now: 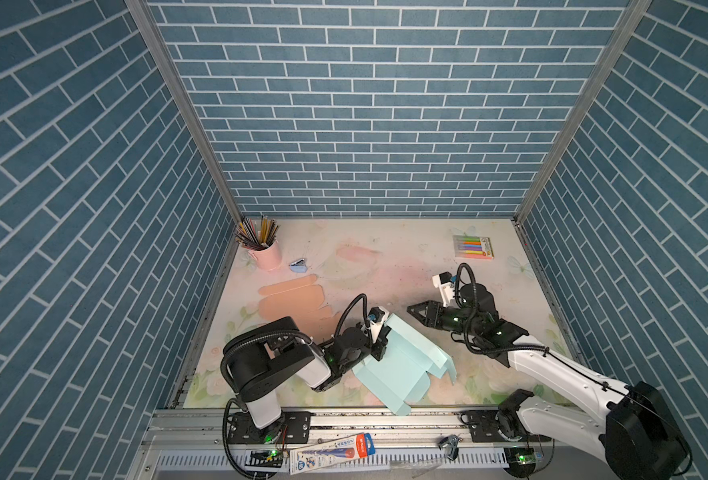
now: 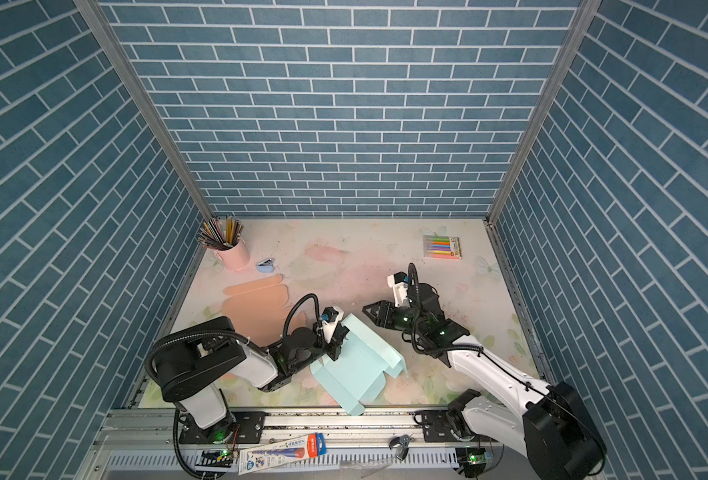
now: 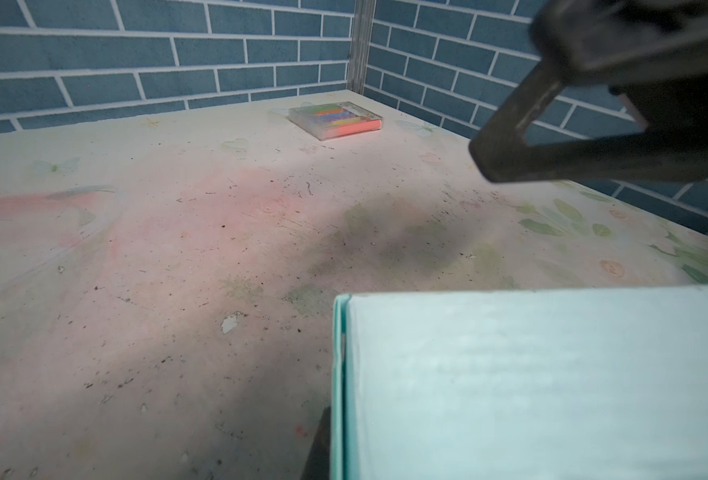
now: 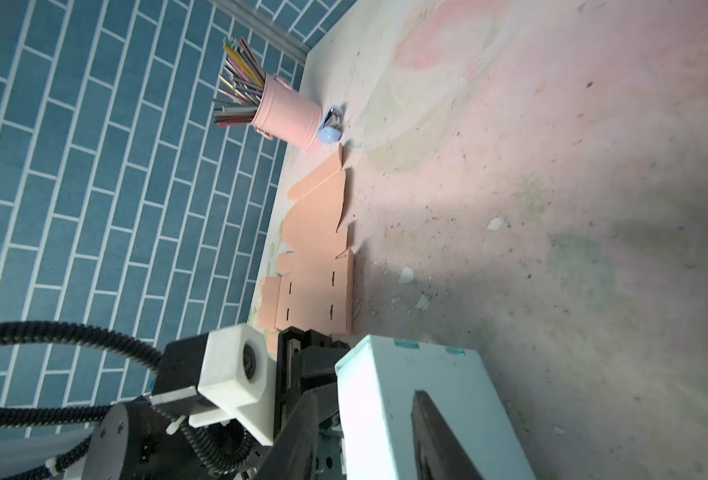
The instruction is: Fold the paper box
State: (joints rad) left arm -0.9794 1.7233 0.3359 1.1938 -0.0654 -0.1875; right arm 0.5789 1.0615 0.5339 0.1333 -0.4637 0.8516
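Pale blue paper box (image 1: 389,378), lower centre: walls half raised, flaps unfolded. Your left gripper (image 1: 379,352) pinches it; right gripper (image 1: 411,310) gapes empty.

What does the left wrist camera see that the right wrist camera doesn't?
Only the left wrist view shows the pack of colored markers near the far corner. Only the right wrist view shows the pink bucket of pencils, the flat orange paper cutout and the left arm's wrist camera. Both show the light blue paper box, the flowery table and the blue brick walls.
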